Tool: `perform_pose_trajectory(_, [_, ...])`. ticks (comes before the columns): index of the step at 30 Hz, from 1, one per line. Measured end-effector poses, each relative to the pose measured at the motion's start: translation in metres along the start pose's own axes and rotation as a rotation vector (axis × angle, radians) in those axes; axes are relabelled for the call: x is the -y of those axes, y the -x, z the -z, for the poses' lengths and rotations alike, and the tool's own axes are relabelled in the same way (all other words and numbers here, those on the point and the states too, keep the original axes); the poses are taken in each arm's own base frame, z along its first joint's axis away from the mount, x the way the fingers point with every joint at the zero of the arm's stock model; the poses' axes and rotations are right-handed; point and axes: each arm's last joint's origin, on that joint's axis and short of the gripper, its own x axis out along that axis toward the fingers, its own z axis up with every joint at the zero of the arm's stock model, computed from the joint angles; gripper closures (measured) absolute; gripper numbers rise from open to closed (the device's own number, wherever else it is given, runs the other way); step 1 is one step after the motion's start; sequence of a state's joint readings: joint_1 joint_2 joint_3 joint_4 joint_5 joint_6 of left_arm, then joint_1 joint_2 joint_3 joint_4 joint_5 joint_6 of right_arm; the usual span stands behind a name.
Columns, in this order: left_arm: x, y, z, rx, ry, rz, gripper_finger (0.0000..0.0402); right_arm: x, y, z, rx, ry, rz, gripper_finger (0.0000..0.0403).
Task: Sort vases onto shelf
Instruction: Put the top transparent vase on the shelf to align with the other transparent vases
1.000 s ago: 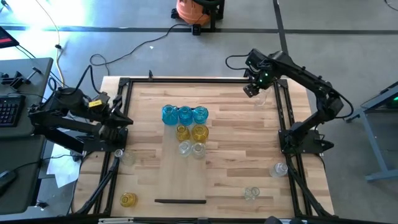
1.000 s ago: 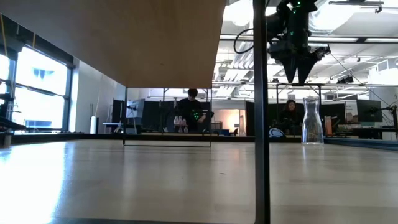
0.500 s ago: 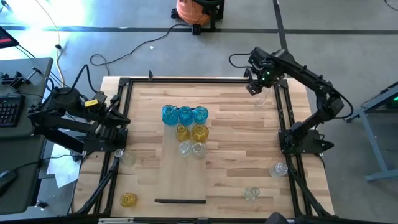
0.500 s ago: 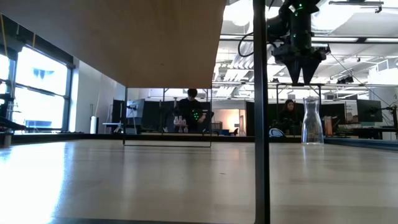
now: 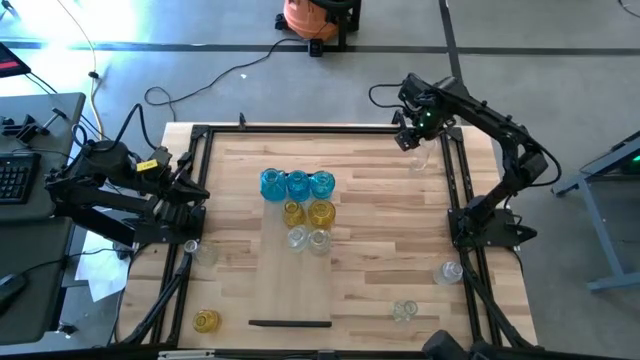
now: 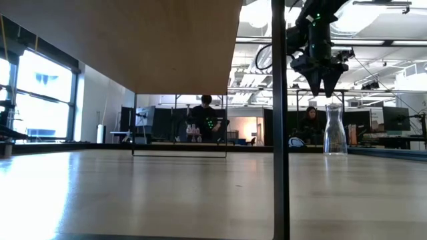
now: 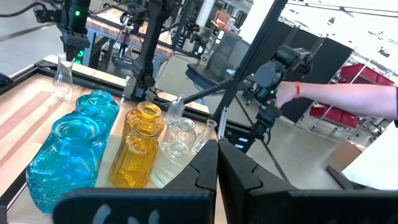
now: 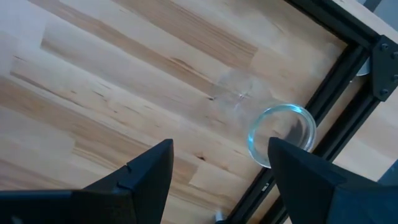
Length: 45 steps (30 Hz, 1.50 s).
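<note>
From above, I see my right gripper (image 5: pixel 408 141) open over the table's far right corner, a clear vase (image 5: pixel 419 157) just beside and below it. Seven vases (image 5: pixel 297 209) stand grouped on the shelf (image 5: pixel 296 290), well away toward the table's middle. My left gripper (image 5: pixel 196 195) rests shut at the left edge.

Level with the table, the right gripper (image 6: pixel 328 85) hangs directly above the clear vase (image 6: pixel 334 131), apart from it.

Through the right wrist camera, the vase's rim (image 8: pixel 281 135) sits beyond the spread fingers (image 8: pixel 151 167).
</note>
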<state>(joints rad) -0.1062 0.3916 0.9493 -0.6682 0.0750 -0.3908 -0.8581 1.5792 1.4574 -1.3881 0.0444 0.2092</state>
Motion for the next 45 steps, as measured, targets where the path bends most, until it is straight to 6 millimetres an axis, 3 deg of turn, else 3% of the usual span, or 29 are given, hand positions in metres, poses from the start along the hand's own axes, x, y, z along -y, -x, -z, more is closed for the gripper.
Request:
perform_pose_trajectory(11, [0.000, 0.000, 0.000, 0.000, 0.000, 0.000, 0.0401, -0.002, -0.016, -0.009, -0.060, -0.019, 0.038, 0.0160])
perform_pose_trajectory(45, [0.000, 0.000, 0.000, 0.000, -0.028, 0.000, 0.0402, 0.011, -0.016, -0.009, -0.089, -0.096, 0.044, 0.0160])
